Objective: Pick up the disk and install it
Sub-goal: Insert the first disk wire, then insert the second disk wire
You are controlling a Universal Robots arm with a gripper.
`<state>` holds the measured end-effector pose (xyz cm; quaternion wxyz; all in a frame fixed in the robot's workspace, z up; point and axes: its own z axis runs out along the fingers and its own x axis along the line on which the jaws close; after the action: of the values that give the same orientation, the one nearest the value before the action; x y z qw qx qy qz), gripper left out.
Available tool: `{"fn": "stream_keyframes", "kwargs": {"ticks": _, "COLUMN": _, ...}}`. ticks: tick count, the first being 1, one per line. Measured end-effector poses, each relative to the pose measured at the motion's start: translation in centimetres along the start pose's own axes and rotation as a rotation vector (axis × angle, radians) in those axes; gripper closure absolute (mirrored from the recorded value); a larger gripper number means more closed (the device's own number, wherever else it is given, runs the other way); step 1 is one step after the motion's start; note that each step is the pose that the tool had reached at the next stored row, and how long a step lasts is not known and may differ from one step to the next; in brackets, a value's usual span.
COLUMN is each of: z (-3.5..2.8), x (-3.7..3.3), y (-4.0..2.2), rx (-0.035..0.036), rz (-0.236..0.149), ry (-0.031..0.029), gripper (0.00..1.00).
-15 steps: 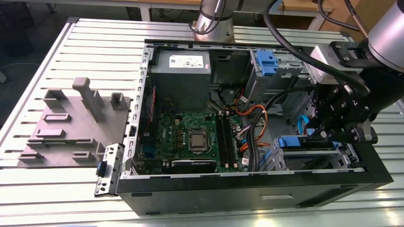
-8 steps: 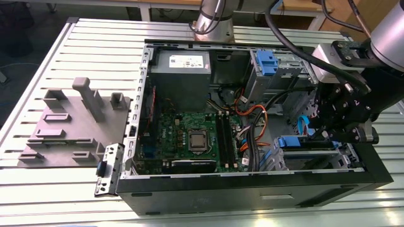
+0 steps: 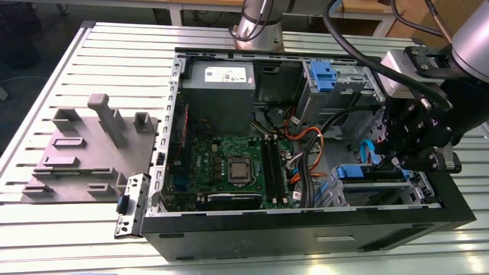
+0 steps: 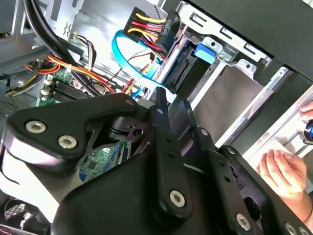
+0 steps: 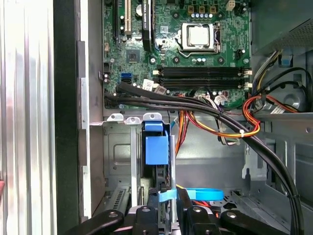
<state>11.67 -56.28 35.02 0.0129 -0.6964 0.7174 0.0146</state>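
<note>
The disk (image 3: 353, 172) stands on edge in the lower drive cage of the open computer case (image 3: 306, 229), at the exterior view's right. Its blue carrier tab (image 5: 155, 149) faces the motherboard, and its dark connector end (image 4: 185, 73) sits beside the metal cage. My gripper (image 3: 416, 163) hangs directly over the cage, at the end of the disk away from the tab. In both wrist views, the black gripper (image 5: 167, 215) (image 4: 173, 110) is lined up with the disk's slot. Where it meets the disk is hidden.
A blue flat cable (image 5: 205, 195) and orange, red and black wire bundles (image 5: 220, 122) run close by the cage. The motherboard (image 3: 237, 166) and grey power supply (image 3: 220, 86) fill the rest of the case. A second cage holds another blue carrier (image 3: 321, 74). A grey fixture (image 3: 84, 149) lies on the table; a hand (image 4: 279, 169) rests outside the case.
</note>
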Motion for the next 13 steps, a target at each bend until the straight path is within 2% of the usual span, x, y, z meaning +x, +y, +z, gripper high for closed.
{"fn": "stream_keyframes", "kwargs": {"ticks": 4, "z": 0.00, "x": -0.01, "y": -0.21, "rx": 0.0000, "rz": 0.000, "ry": 0.0001, "gripper": 0.70}}
{"fn": "stream_keyframes", "kwargs": {"ticks": 13, "z": -0.01, "x": -0.01, "y": -0.22, "rx": 0.0000, "rz": 0.000, "ry": 0.0000, "gripper": 0.70}}
